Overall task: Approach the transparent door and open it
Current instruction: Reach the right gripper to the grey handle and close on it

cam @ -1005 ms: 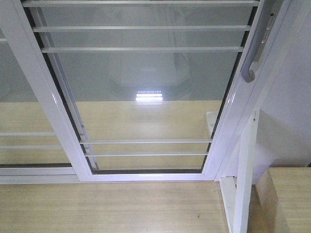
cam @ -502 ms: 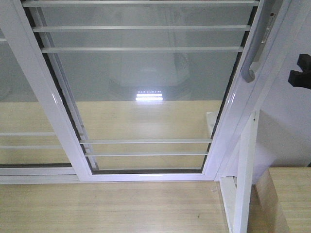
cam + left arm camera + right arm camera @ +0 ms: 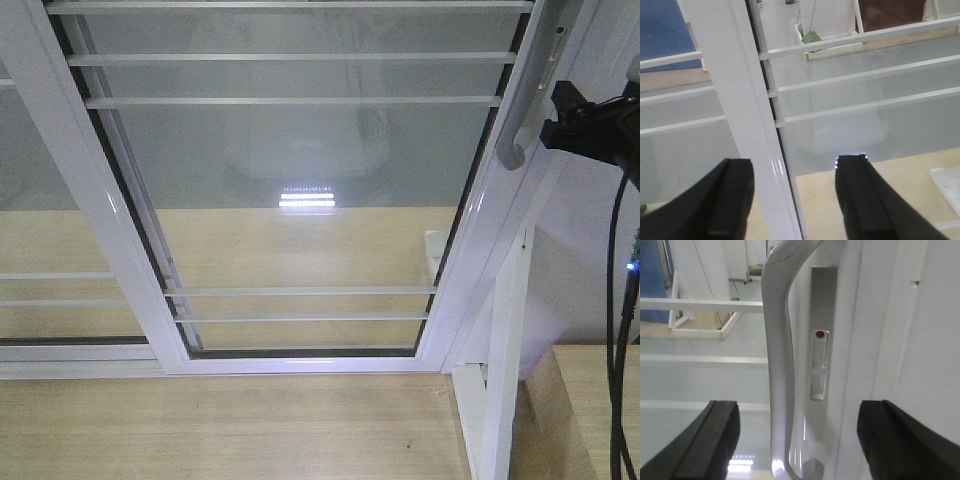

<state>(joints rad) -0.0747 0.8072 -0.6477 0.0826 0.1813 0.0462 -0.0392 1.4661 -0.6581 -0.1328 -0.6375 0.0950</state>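
Observation:
The transparent door (image 3: 300, 160) fills the front view: glass in a white frame with thin white horizontal bars. Its curved grey handle (image 3: 522, 110) runs along the right stile. My right gripper (image 3: 553, 112) is just right of the handle's lower end. In the right wrist view the gripper (image 3: 801, 410) is open, with the handle (image 3: 779, 365) between its black fingers (image 3: 720, 440) and not touched. My left gripper (image 3: 795, 165) is open and empty in front of a white stile (image 3: 735, 100). It does not show in the front view.
A similar glass panel without a handle (image 3: 50, 250) overlaps on the left. A latch with a red dot (image 3: 820, 360) sits beside the handle. A white post (image 3: 505, 380) and a wooden box (image 3: 590, 400) stand at lower right. Black cables (image 3: 622, 300) hang there. The floor (image 3: 220, 430) is wooden.
My right gripper has come in from the right edge of the front view and moved left, up to the handle. The door has not moved.

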